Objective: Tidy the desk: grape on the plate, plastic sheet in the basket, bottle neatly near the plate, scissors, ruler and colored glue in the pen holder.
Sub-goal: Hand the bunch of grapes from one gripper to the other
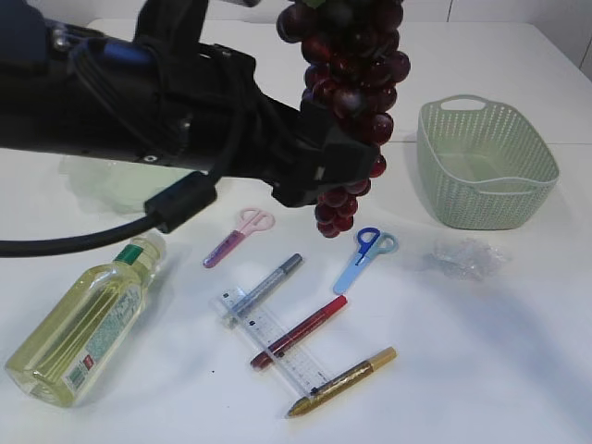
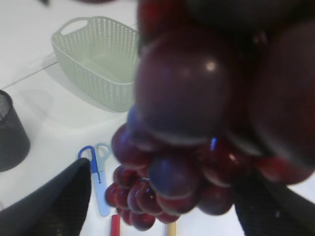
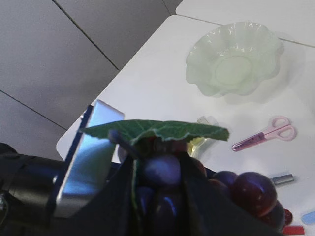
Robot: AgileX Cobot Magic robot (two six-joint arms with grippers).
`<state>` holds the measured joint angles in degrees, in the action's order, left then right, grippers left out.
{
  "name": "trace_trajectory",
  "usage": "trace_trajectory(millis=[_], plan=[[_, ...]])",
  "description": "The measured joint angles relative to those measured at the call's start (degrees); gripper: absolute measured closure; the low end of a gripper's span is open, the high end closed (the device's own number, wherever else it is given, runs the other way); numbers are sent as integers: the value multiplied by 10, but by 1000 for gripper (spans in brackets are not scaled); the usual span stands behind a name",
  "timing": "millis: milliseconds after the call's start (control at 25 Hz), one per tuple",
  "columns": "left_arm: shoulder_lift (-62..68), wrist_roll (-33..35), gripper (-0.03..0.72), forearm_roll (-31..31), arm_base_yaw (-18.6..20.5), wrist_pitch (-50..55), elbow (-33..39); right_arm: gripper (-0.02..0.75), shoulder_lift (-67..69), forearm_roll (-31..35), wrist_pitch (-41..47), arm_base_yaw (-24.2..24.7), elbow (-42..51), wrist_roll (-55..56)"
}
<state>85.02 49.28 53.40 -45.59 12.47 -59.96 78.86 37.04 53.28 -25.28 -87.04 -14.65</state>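
Note:
A dark red grape (image 1: 347, 83) bunch hangs in the air above the table's middle. My right gripper (image 3: 162, 191) is shut on its top, under the green leaf (image 3: 157, 130). My left gripper (image 1: 328, 171) stands open around the bunch's lower part (image 2: 162, 182), and its left finger (image 2: 59, 201) is clear of the berries. The pale green plate (image 1: 97, 180) lies behind the left arm. On the table are the bottle (image 1: 83, 319), pink scissors (image 1: 242, 231), blue scissors (image 1: 367, 254), clear ruler (image 1: 277, 350), and silver (image 1: 268, 285), red (image 1: 301, 331) and gold (image 1: 342, 381) glue pens.
The green basket (image 1: 486, 166) stands at the right, with the crumpled plastic sheet (image 1: 462, 257) in front of it. A black mesh pen holder (image 2: 10, 132) shows at the left edge of the left wrist view. The left arm (image 1: 139, 102) spans the table's left half.

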Motion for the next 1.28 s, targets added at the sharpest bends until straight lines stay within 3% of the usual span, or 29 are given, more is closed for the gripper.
trace_trajectory(millis=[360, 520, 720, 800, 1280], plan=[[17, 0, 48, 3, -3, 1, -28, 558, 0, 3, 4, 0, 0, -1], [24, 0, 174, 6, -3, 2, -28, 558, 0, 3, 8, 0, 0, -1], [24, 0, 402, 8, -3, 2, -28, 558, 0, 3, 8, 0, 0, -5], [22, 0, 449, 9, -3, 2, -28, 558, 0, 3, 8, 0, 0, -7], [4, 0, 489, 9, -3, -18, -28, 475, 0, 7, 8, 0, -1, -9]])
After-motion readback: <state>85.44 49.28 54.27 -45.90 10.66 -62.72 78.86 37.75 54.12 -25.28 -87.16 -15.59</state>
